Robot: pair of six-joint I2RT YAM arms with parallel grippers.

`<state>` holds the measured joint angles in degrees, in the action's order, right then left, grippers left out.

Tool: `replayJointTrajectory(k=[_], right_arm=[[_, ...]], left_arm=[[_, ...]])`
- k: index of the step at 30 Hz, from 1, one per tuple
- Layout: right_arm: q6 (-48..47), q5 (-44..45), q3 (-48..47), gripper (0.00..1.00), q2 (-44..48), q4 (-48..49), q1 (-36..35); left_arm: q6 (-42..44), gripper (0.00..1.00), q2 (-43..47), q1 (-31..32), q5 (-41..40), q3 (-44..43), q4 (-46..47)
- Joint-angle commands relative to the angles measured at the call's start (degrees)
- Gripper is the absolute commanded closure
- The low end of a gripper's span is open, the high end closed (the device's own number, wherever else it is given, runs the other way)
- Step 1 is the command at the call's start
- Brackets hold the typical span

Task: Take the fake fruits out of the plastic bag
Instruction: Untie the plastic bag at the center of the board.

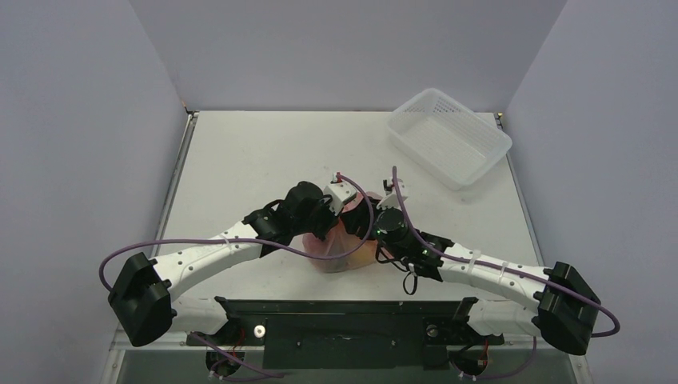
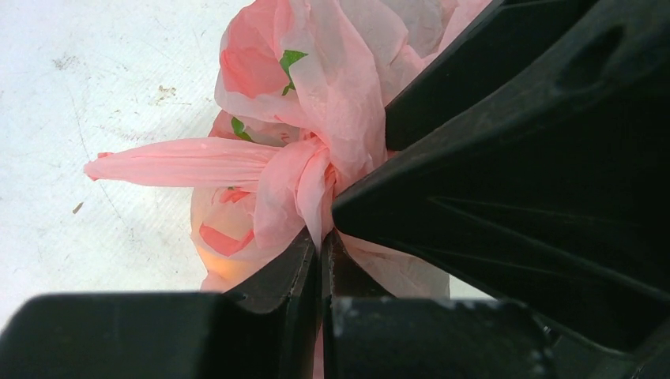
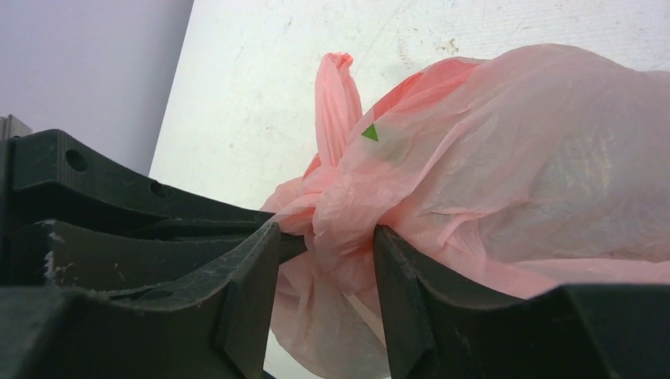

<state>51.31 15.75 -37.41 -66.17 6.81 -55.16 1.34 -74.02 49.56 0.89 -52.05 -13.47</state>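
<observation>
Top view, bag: the plastic bag [image 1: 344, 256] lies on the table [image 1: 256, 152] near its front edge, between the two arms and largely hidden under their wrists.
Top view, arms: the left gripper [image 1: 340, 224] and right gripper [image 1: 366, 230] meet over the bag, just beside each other; their finger spacing cannot be read from here.
Top view, basket: a white basket [image 1: 448, 136] sits well apart at the far right corner.
Left wrist, grip: the fingers almost meet, pinching a thin fold of pink film right by the knot [image 2: 304, 170]; a twisted handle tail juts left.
Left wrist, contents: an orange-yellow glow [image 2: 225, 264] through the film is probably one of the fake fruits; none lies outside.
Right wrist, grip: the jaws stand partly apart, clamped on the thick bunch at the knot.
Handling: thin, soft, light and slippery film that likely tears under a hard pull.
Where to hold: probably the film on either side of the knot, or the tail, not the bulges.
</observation>
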Motion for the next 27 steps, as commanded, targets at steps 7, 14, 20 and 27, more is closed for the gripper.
replayJointTrajectory(k=[7,14,20,27], right_arm=[[0.2,3.1,-3.6,0.69,-3.3,3.6,0.2],[-0.7,4.6,-3.1,0.87,-2.8,3.2,0.4],[-1.6,5.7,-2.2,0.99,0.0,1.0,2.5],[-4.1,1.5,2.2,1.0,7.2,-0.1,8.1]], left_arm=[[0.8,1.0,2.2,0.4,0.9,-1.0,3.7],[1.1,1.0,2.2,0.4,0.6,-0.9,3.8],[1.2,1.0,3.0,0.4,0.7,-0.5,4.0],[0.9,1.0,3.6,0.0,-4.1,-0.1,4.5]])
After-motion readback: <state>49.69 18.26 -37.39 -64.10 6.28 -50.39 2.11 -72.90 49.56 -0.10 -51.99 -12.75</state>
